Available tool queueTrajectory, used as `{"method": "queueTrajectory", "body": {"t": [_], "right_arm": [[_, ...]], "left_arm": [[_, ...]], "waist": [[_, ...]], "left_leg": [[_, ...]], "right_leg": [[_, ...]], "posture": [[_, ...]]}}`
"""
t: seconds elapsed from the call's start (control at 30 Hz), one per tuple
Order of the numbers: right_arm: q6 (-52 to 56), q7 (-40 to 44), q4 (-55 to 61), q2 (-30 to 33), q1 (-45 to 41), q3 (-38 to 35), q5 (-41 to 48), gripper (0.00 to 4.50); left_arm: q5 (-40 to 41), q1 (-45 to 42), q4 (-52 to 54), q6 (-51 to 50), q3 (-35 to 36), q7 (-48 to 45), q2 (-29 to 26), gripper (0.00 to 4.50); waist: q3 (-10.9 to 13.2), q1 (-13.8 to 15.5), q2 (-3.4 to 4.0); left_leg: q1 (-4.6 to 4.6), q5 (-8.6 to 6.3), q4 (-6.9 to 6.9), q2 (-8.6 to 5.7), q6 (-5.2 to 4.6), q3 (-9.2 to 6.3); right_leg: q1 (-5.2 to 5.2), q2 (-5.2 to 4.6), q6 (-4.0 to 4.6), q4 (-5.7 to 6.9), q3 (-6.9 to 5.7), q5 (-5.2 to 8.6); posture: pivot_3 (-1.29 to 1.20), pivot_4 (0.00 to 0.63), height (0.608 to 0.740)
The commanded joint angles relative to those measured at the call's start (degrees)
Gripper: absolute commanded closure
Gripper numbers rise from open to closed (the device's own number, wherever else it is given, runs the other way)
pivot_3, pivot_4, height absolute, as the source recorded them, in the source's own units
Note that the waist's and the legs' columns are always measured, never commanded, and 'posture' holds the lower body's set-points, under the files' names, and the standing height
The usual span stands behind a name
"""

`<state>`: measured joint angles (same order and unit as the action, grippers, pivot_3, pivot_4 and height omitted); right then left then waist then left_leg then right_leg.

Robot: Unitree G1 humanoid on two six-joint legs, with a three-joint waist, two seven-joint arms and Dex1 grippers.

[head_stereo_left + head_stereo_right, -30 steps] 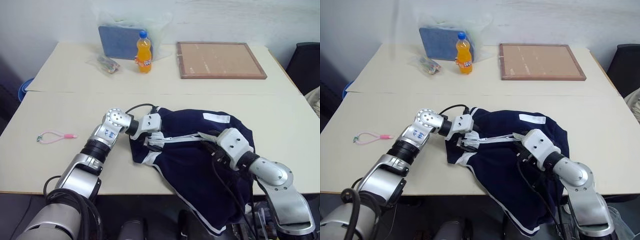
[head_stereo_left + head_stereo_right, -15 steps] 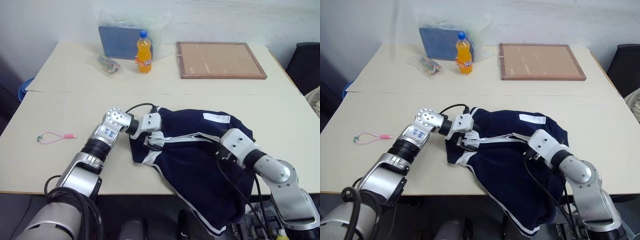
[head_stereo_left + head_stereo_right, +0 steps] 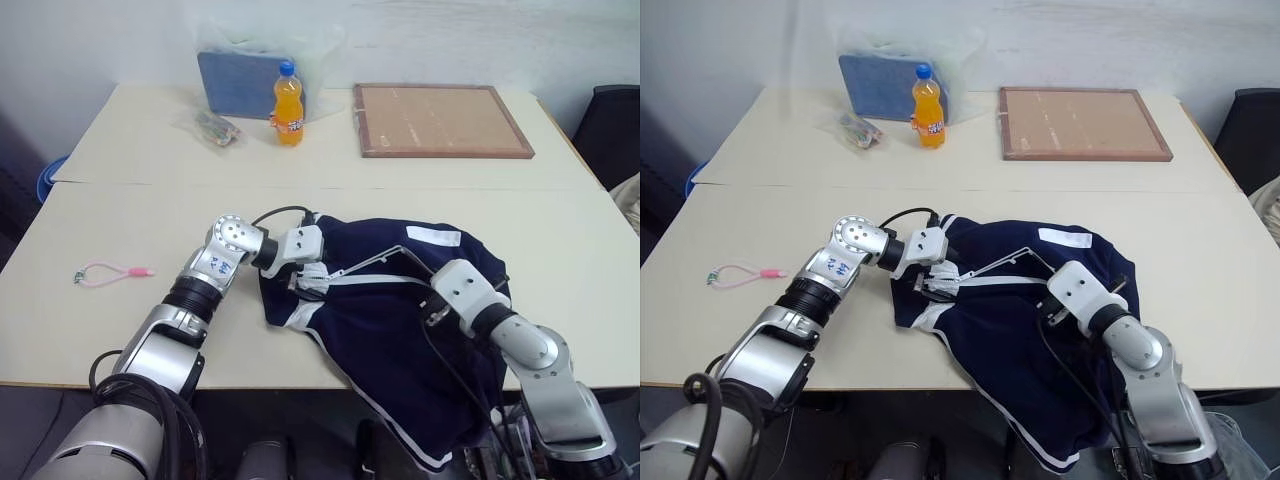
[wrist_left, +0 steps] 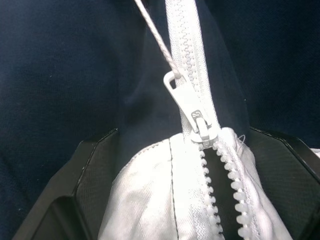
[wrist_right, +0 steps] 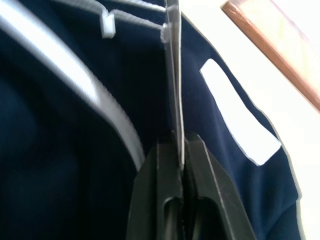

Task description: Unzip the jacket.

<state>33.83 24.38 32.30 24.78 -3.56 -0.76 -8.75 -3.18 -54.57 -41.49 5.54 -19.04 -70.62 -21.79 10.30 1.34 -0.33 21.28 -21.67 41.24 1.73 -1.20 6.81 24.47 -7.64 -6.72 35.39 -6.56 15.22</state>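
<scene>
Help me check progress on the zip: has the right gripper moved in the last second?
Yes. The right gripper, shut on the hang tag, has drawn back from the jacket's collar toward the table's near edge, the tag's string still slack.

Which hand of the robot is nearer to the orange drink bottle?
Left. The left hand holds the jacket collar, below the orange drink bottle; the right hand is farther away, off to the right.

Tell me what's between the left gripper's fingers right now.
The jacket's white collar lining bunches between the left gripper's black fingers, with the zipper slider at its edge. Anything beneath that fabric is covered.
</scene>
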Motion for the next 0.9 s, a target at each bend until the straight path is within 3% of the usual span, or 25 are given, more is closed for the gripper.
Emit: {"method": "queueTrajectory", "body": {"t": [0.03,0.23,0.53,0.73,0.9], "right_arm": [[5.4,-6.2,3.9,-4.0,-1.1,-10.8,2.2,4.41],[10.2,-7.4,1.3,-2.0,-2.6,-30.7,8.0,4.41],[0.5,-2.0,-16.5,14.2,2.8,-46.2,11.2,4.41],[-7.1,-1.4,-32.8,23.4,0.9,-49.6,12.6,4.41],[-10.4,4.6,-35.3,25.6,1.0,-43.7,15.2,4.41]], "left_arm": [[-1.3,-0.3,-0.8,0.0,-0.1,0.6,0.0,0.27],[-1.5,0.1,-1.2,0.3,-0.1,0.6,-0.1,0.27],[-1.5,0.8,-1.7,0.7,0.1,0.8,-0.2,0.27],[-1.5,1.1,-1.7,0.8,0.3,0.9,-0.2,0.27],[-1.1,1.6,-0.8,0.2,0.6,1.1,-0.2,0.27]], "waist": [[0.0,0.1,0.0],[0.0,0.1,0.02],[-0.1,0.0,0.15],[-0.1,-0.1,0.2],[-0.1,-0.1,0.22]], "left_leg": [[0.01,0.0,0.0,0.0,0.0,-0.01],[0.02,-0.01,-0.05,-0.01,-0.01,-0.02],[-0.08,-0.02,-0.13,-0.04,-0.06,0.1],[-0.15,0.0,-0.18,-0.03,-0.09,0.15],[-0.16,0.0,-0.18,-0.03,-0.09,0.17]], "right_leg": [[0.0,-0.01,0.0,-0.01,-0.01,0.0],[0.0,0.0,0.0,-0.04,-0.02,0.0],[0.0,-0.01,0.0,-0.07,0.1,0.0],[-0.01,-0.02,-0.01,-0.08,0.15,0.0],[-0.01,-0.03,-0.01,-0.08,0.17,0.0]], "posture": [[0.0,0.15,0.74],[0.0,0.15,0.74],[0.0,0.15,0.74],[0.0,0.15,0.74],[0.0,0.15,0.74]]}}
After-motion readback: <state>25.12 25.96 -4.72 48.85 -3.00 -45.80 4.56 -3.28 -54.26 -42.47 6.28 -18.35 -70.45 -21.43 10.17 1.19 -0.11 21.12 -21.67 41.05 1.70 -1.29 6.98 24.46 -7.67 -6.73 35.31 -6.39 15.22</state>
